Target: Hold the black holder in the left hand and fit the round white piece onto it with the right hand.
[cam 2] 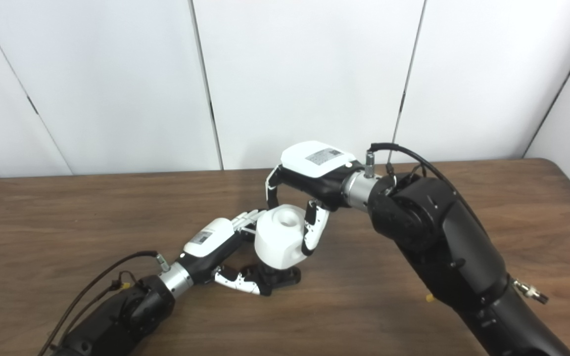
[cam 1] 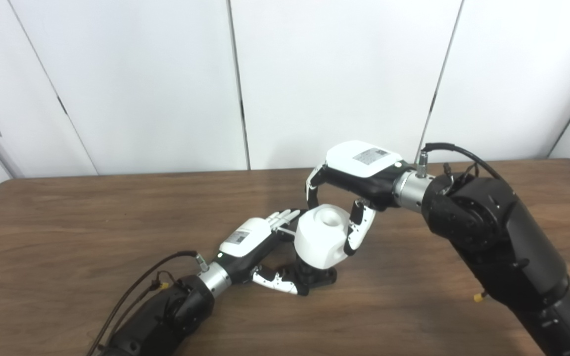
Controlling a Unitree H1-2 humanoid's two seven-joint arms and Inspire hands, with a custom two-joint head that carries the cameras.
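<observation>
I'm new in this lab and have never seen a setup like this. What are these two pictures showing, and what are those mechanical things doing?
Both pictures come from two cameras side by side on a humanoid robot's head, so they show one scene from slightly different spots. The two black arms entering from the bottom belong to the robot, and each ends in a hand with fingers and a thumb.

On the brown table stands a small black holder. The left hand is wrapped around it low down, steadying it. The right hand reaches over from above, its fingers curled around a round white piece with a hollow in its top. That piece sits on top of the holder; whether it is fully seated cannot be told. Behind the table are plain white wall panels.
</observation>
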